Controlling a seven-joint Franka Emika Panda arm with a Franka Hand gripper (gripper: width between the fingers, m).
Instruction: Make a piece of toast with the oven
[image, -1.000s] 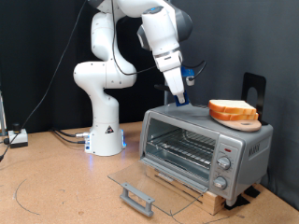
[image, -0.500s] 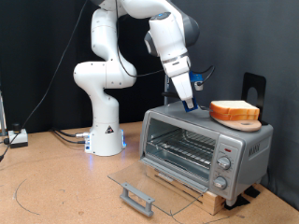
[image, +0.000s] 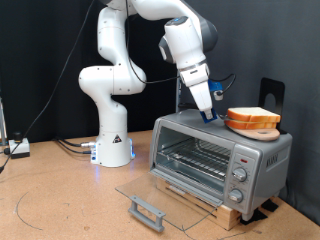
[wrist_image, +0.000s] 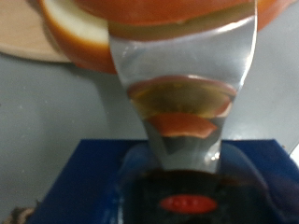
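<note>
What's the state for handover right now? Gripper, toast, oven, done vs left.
Gripper: low over the oven top, right beside the piece of toast; a silver utensil held between its fingers.
Toast: on the round wooden board atop the oven, at the exterior view's right.
Oven: glass door dropped open, wire rack bare.
Done: door open.
Left: toast not yet inside.

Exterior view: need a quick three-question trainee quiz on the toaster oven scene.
1. True or false: the glass door of the boxy silver toaster oven is shut.
2. Where is the orange-crusted slice of bread? A) on the wire rack B) on a round wooden board on the oven's top C) on the table
3. Fill in: the hand is over the oven's ____, beside the bread.

Key: 1 false, it hangs open; 2 B; 3 top.
</note>
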